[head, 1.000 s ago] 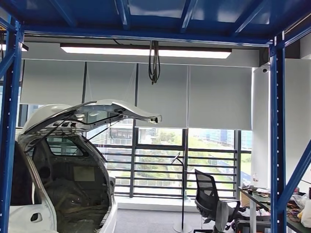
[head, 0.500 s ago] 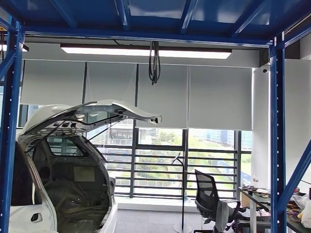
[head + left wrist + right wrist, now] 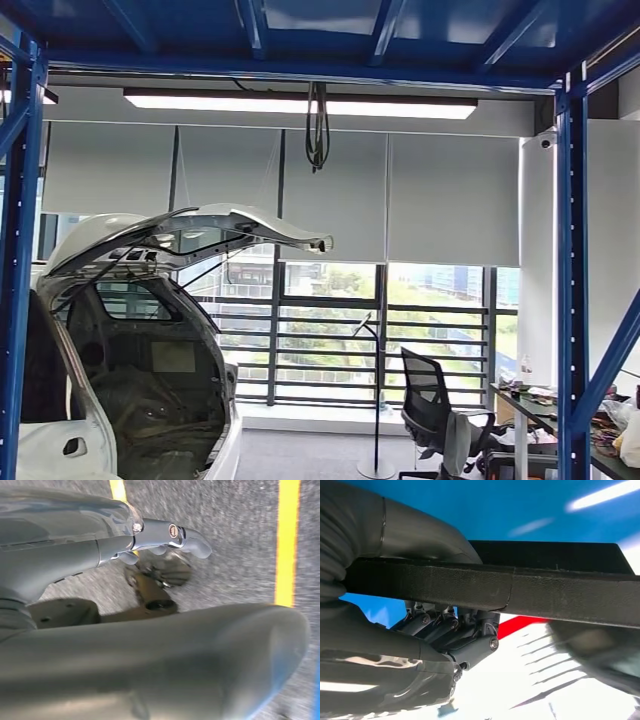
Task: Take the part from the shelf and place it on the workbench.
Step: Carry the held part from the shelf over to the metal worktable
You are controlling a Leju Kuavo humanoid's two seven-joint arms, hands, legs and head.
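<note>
Black part [image 3: 490, 587] gripped in right hand [image 3: 444, 630] — left hand [image 3: 151, 545] hangs empty, fingers apart.

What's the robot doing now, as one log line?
right hand: grips black part | left hand: holds nothing, over floor | head view: white car, hatch up

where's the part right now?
In the right wrist view, the long black part lies across the right hand, whose fingers curl under it, blue shelf behind.
</note>
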